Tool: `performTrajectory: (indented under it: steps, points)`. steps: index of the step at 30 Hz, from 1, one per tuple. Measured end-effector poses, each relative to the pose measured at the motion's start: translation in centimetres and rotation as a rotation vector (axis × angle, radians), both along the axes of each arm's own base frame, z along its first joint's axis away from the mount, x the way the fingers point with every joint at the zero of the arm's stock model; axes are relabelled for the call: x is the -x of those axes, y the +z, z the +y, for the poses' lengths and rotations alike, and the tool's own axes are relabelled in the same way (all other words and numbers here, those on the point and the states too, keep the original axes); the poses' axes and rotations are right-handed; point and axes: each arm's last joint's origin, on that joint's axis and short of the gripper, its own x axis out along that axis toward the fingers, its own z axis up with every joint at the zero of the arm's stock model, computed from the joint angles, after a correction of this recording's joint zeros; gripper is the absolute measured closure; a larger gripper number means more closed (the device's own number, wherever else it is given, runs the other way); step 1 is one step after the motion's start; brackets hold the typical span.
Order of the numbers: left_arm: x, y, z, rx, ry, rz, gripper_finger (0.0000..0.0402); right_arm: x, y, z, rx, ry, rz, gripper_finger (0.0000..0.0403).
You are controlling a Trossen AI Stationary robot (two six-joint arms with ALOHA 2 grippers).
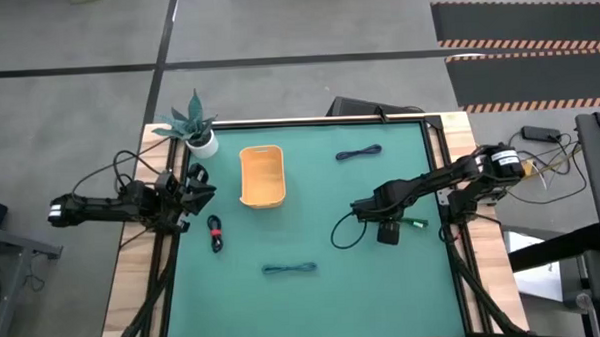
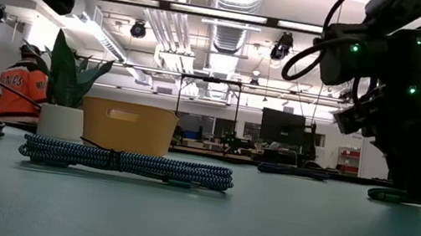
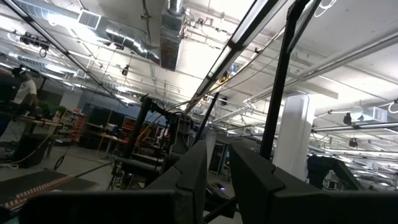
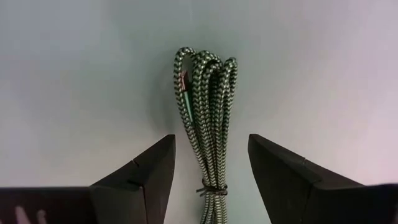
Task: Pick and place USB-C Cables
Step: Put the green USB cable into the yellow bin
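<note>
- From above, the right gripper (image 1: 390,228) hangs over the right part of the green counter (image 1: 384,286), right at the dark green cable (image 1: 415,223), which sticks out toward the counter's right edge.
- The right wrist view alone shows the detail: the green braided cable (image 4: 205,118) lies on the counter between the two dark fingers (image 4: 146,174), which stand wide apart on either side without touching it; a small tie binds the bundle near the finger bases.
- The left gripper (image 1: 196,187) waits at the counter's left edge, next to the potted plant (image 1: 192,124). Its wrist view looks up at the ceiling, with its fingers (image 3: 193,171) a narrow gap apart and nothing between them.
- The yellow tray (image 1: 261,176) sits upper left of centre, with no cable seen in it from above.
- The blue-purple cable (image 1: 358,152) lies near the far edge, well apart from the tray.
- The black-and-red cable (image 1: 215,234) lies on the left, below the left gripper.
- The teal-blue cable (image 1: 290,269) lies toward the near edge; the low view shows it closest, as a long braided bundle (image 2: 125,162) flat on the counter.
- Only the low view shows a person in orange (image 2: 18,92) far behind the plant.
</note>
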Motion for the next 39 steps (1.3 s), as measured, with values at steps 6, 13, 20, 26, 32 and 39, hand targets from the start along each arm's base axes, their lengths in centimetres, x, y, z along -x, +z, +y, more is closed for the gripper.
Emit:
performTrajectory:
  steps: [6, 13, 20, 26, 32, 39]
  points:
    - [0.00, 0.00, 0.00, 0.000, 0.000, 0.000, 0.0347, -0.19, -0.22, -0.07, 0.027, -0.007, -0.030, 0.0209]
    - [0.00, 0.00, 0.00, 0.000, 0.000, 0.000, 0.0347, -0.22, -0.70, -0.09, 0.029, -0.010, -0.061, 0.0209]
    - [-0.02, -0.01, 0.00, 0.000, 0.000, 0.002, 0.0347, -0.19, -0.75, -0.08, 0.031, -0.013, -0.063, 0.0214]
    - [-0.03, -0.02, 0.00, 0.000, 0.000, 0.003, 0.0347, -0.24, -0.77, -0.05, 0.022, -0.014, -0.068, 0.0256]
    - [-0.03, -0.02, 0.00, 0.000, 0.000, 0.002, 0.0347, -0.27, -0.79, -0.03, 0.016, -0.015, -0.072, 0.0308]
    - [-0.03, -0.01, 0.00, 0.000, 0.000, 0.002, 0.0347, -0.28, -0.79, -0.04, 0.016, -0.012, -0.073, 0.0353]
